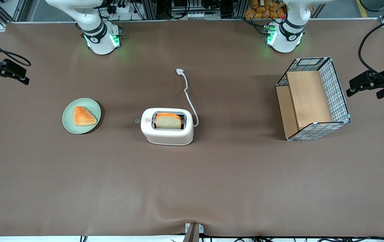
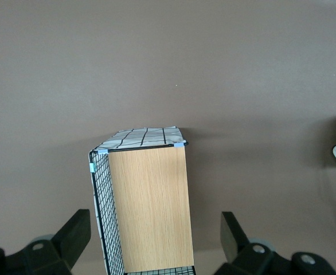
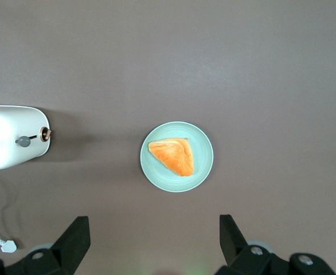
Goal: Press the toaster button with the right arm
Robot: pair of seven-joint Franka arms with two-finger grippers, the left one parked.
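- One toaster (image 1: 167, 131) stands near the middle of the brown table (image 1: 192, 188); every place below is given relative to it.
- White and rounded, it has a single wide slot holding a slice of bread (image 1: 168, 121) with an orange-brown crust.
- A red triangle sticker (image 1: 148, 120) sits on its top, between the slot and the end that faces the working arm's end of the table.
- At that same end is the button (image 1: 137, 120), a tiny pale-grey knob projecting just past the white body; the right wrist view shows it as a small grey knob (image 3: 23, 141) on a slot in the end face.
- A white cord (image 1: 189, 97) leaves the toaster's other end and curls away from the front camera to a plug (image 1: 180, 71) lying on the table.
- A pale green plate (image 1: 70, 123) lies well apart from the toaster, toward the working arm's end, with a triangular golden pastry (image 1: 84, 116) on it.
- A wire basket (image 1: 338, 90) with wooden panels sits well apart toward the parked arm's end.
- The right arm's gripper (image 3: 154, 243) hangs high above the table with nothing near it, roughly over the plate and well clear of the button; its two black fingers (image 3: 73, 243) are spread wide, released, with bare table between them.
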